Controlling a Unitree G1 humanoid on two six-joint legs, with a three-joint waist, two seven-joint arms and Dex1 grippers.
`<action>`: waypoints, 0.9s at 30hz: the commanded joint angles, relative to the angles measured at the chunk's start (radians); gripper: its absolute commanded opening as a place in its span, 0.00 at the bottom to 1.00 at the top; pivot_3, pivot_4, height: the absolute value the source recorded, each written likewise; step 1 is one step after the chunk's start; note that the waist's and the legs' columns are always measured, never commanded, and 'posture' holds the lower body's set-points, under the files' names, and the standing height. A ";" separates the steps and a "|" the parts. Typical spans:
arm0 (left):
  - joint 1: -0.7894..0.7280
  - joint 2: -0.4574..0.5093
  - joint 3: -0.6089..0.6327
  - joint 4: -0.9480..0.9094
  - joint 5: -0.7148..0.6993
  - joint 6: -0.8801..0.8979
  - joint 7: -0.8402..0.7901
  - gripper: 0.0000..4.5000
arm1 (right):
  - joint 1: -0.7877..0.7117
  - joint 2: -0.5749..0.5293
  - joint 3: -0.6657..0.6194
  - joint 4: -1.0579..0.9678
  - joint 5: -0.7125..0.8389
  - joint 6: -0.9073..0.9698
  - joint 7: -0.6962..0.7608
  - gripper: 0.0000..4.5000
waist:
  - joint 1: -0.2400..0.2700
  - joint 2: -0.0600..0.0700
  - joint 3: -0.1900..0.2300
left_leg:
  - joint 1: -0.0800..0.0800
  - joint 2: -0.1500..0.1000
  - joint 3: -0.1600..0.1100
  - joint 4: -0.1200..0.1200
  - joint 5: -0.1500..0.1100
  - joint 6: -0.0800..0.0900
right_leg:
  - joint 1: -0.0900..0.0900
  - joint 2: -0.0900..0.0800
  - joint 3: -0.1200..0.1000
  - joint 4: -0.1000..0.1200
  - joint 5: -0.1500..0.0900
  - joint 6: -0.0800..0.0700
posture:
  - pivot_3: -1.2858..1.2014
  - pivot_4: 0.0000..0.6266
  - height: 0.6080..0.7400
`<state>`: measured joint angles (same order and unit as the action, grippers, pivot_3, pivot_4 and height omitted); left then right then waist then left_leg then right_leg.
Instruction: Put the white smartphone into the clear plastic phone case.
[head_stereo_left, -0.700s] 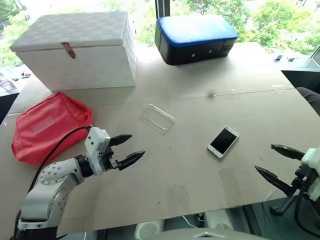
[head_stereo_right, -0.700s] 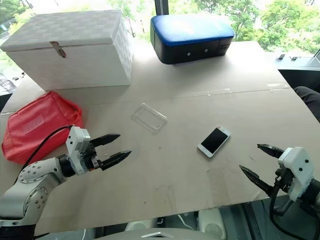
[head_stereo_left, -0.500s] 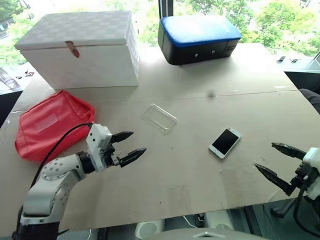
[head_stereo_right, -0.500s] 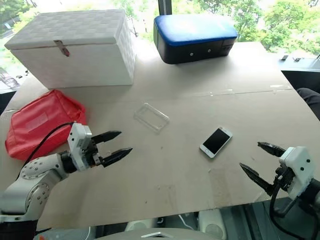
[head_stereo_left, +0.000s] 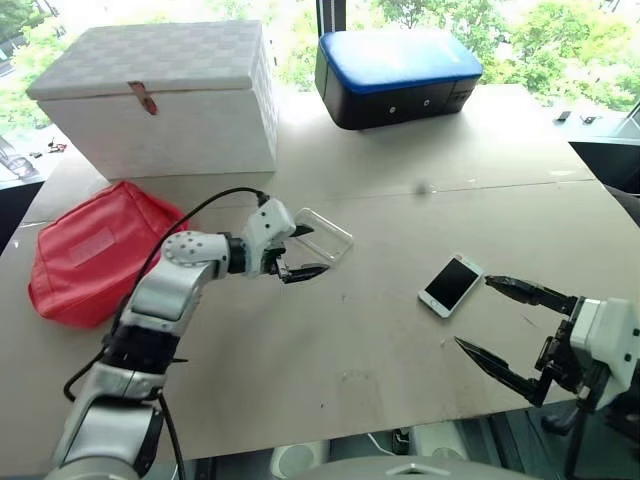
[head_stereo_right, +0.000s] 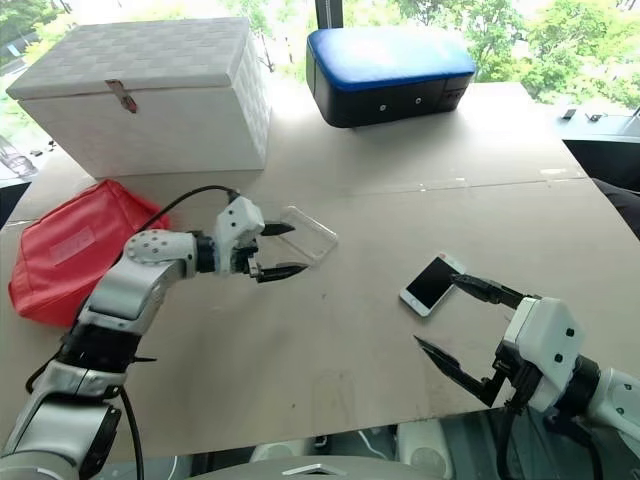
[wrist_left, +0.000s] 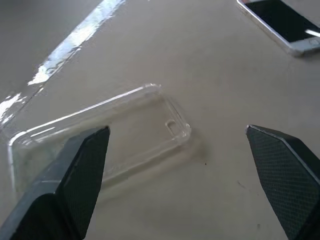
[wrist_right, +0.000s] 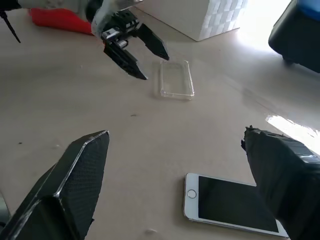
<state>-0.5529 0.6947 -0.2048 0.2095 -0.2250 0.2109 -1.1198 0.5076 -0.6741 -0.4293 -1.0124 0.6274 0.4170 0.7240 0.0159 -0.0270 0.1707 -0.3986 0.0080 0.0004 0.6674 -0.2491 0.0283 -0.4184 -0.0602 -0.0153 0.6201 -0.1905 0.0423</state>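
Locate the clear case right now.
The case lies flat on the table left of centre, just beyond the open left gripper, with the phone further right.

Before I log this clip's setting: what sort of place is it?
Probably an indoor test table by a window: a board-covered table, trees behind the glass, and props like a white box and red pouch.

The table is bare between the clear case and the phone. A white box, a blue box and a red bag stand off to the sides.
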 joint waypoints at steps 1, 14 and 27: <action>-0.220 -0.069 -0.064 0.373 0.107 -0.256 -0.137 0.98 | 0.014 -0.015 0.030 -0.035 0.021 -0.031 -0.091 1.00 | 0.002 -0.001 0.000 | 0.000 0.000 0.000 0.000 0.000 0.000 | 0.001 0.000 0.000 0.001 0.000 0.000 | 0.52 0.24 1.00; -0.542 -0.155 -0.160 0.975 0.322 -0.438 -0.397 0.02 | 0.340 -0.135 0.080 -0.035 -0.004 -0.347 -0.233 1.00 | -0.004 -0.006 -0.003 | 0.000 0.001 0.008 0.002 -0.005 0.009 | 0.001 0.000 0.005 0.000 -0.002 0.004 | 0.52 0.24 1.00; -0.177 -0.233 0.140 -0.157 0.117 1.030 0.087 0.02 | -0.106 -0.241 0.160 0.150 0.214 -0.138 -0.196 1.00 | -0.002 -0.007 -0.003 | 0.000 0.002 0.002 0.004 -0.005 0.008 | 0.001 -0.002 0.005 0.002 -0.002 0.004 | 0.52 0.24 1.00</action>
<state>-0.7444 0.4605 -0.1035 0.1296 -0.0979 1.1735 -1.1092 0.4597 -0.8935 -0.2729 -0.9276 0.7662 0.2300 0.4849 0.0135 -0.0339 0.1681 -0.3982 0.0097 0.0021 0.6711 -0.2541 0.0367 -0.4176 -0.0623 -0.0106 0.6224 -0.1927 0.0466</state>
